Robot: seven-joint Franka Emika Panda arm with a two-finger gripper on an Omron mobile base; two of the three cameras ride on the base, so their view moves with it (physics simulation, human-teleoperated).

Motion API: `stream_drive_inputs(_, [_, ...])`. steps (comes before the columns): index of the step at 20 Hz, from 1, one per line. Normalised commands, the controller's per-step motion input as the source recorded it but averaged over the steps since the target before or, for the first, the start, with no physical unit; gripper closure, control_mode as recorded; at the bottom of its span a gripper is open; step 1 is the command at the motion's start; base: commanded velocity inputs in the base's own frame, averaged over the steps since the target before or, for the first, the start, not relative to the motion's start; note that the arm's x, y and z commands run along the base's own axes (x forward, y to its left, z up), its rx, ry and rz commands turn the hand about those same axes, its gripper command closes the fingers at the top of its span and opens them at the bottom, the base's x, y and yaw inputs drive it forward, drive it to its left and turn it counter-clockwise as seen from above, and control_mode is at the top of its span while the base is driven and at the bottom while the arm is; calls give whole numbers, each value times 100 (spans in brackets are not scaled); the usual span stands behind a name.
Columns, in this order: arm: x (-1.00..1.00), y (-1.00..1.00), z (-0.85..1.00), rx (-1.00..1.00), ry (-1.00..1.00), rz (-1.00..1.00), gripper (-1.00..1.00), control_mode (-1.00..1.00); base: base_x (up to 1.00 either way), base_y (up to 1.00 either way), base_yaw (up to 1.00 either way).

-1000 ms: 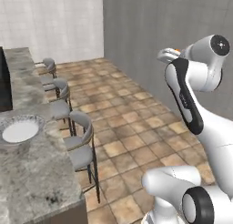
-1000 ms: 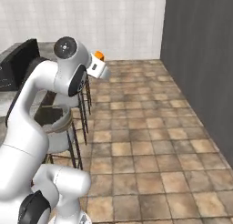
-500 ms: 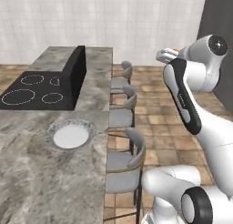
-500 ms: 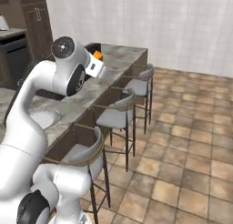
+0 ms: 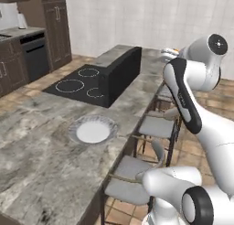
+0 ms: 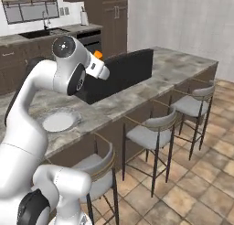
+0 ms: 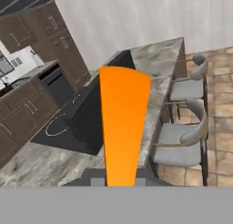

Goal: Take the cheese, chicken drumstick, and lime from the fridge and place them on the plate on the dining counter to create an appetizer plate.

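My gripper is shut on the cheese, an orange wedge held high above the near edge of the dining counter. In the hand view the cheese stands as a tall orange slab between the fingertips. The white plate lies on the marbled top, below and to the left of the gripper in the left base view. The plate holds no food. The fridge, the chicken drumstick and the lime are out of view.
A black cooktop with a raised black block sits on the counter beyond the plate. Grey stools line the counter's side over tiled floor. Dark cabinets and a sink counter stand along the far wall.
The whole picture has swung as the base turned: the counter and plate now lie closer and more in front. The gripper has stayed shut on the cheese.
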Motion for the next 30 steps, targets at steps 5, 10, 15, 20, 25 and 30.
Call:
stream_drive_inputs(5, [0,0,0,0,0,0,100,100,84,-17,73])
stream_drive_inputs(10, [0,0,0,0,0,0,100,100,79,-22,71])
stream_drive_inputs(15, [0,0,0,0,0,0,100,100,85,-3,60])
stream_drive_inputs(20, [0,0,0,0,0,0,100,100,63,0,40])
stream_drive_inputs(25, [6,0,0,0,0,0,100,-100,28,0,5])
stream_drive_inputs(30, [20,0,-26,0,4,0,100,-100,0,0,0])
